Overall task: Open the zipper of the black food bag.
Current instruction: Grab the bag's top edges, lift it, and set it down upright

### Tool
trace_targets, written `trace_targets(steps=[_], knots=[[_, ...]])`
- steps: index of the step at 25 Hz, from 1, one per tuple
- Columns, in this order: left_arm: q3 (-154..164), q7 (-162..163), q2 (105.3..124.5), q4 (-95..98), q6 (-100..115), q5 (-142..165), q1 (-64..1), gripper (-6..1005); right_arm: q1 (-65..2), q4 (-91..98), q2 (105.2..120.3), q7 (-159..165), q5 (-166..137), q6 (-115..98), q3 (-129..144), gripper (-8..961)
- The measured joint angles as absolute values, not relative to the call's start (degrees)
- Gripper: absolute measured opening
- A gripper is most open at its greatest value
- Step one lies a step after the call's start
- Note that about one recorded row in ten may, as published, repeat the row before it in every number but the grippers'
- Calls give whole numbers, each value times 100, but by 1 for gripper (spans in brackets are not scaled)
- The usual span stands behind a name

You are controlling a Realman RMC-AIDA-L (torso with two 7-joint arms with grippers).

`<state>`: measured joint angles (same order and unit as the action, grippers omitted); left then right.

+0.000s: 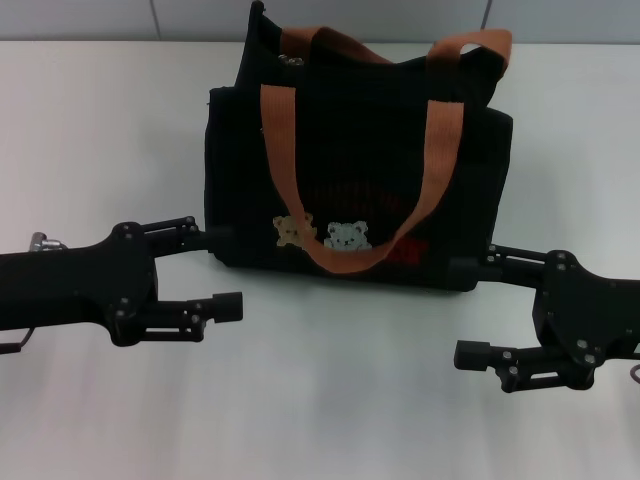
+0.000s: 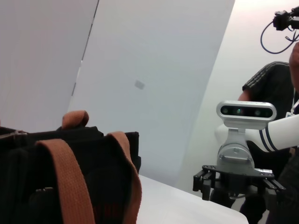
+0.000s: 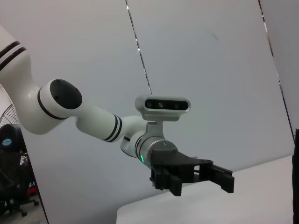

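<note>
The black food bag (image 1: 350,160) stands upright on the white table (image 1: 100,120), bear patches facing me, its two orange-brown handles (image 1: 280,150) draped over the front and top. A small silvery piece of the zipper (image 1: 291,60) shows at the bag's top left end; the rest of the zipper is hard to make out. My left gripper (image 1: 222,272) is open at the bag's lower left corner, its upper finger close to the bag's side. My right gripper (image 1: 468,310) is open at the lower right corner. Neither holds anything. In the left wrist view the bag (image 2: 28,186) fills the lower corner.
A grey wall (image 1: 400,15) runs behind the table. The left wrist view shows my right gripper (image 2: 238,186) farther off and a person (image 2: 273,81) behind it. The right wrist view shows my left gripper (image 3: 196,179) over the table and a fan (image 3: 9,140) at the edge.
</note>
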<state>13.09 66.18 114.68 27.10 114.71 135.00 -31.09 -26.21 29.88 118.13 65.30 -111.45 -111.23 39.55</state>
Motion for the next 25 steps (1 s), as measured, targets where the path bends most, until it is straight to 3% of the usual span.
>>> trace_targets(steps=[25], knots=[[1424,6595,11515,2690,11479,13500,-3111,831,-2601,2988,11812,6563,-11145,-11088,3955,843]])
